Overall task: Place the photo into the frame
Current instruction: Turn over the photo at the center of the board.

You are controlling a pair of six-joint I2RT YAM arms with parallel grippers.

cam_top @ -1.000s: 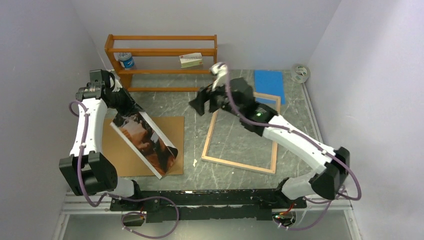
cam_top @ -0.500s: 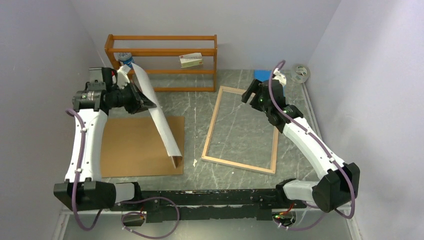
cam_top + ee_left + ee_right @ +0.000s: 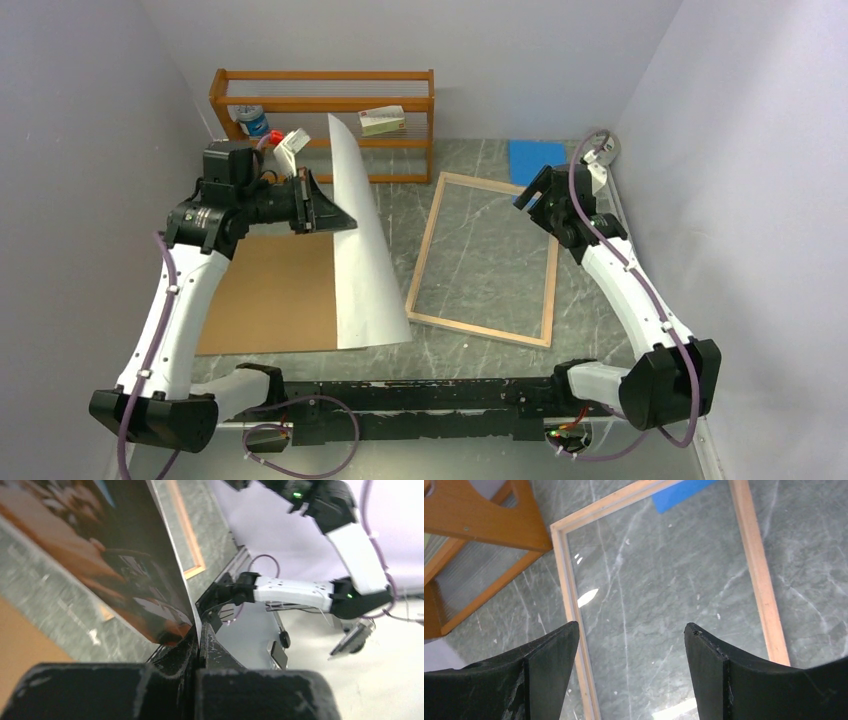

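My left gripper [image 3: 335,218] is shut on the edge of the photo [image 3: 362,250]. The print stands almost upright, its white reverse toward the top camera and its lower edge in the air just left of the frame. The left wrist view shows its dark and orange picture side [image 3: 115,575], pinched at my left gripper [image 3: 199,635]. The frame [image 3: 427,246] lies flat, wood reverse up, with its glass pane over the marble table. My right gripper [image 3: 528,196] is open and empty above the frame's far right corner. The right wrist view shows the frame [image 3: 566,575] between its fingers [image 3: 551,650].
A brown backing board [image 3: 265,295] lies flat at the left, partly behind the print. An orange shelf rack [image 3: 325,105] stands at the back with a can and a small box. A blue pad [image 3: 538,158] and a tape roll [image 3: 601,145] lie at the back right.
My left gripper swung the photo right and turned it, so the white reverse now faces the top camera near the frame. My right gripper drew back from the frame's far edge toward the right.
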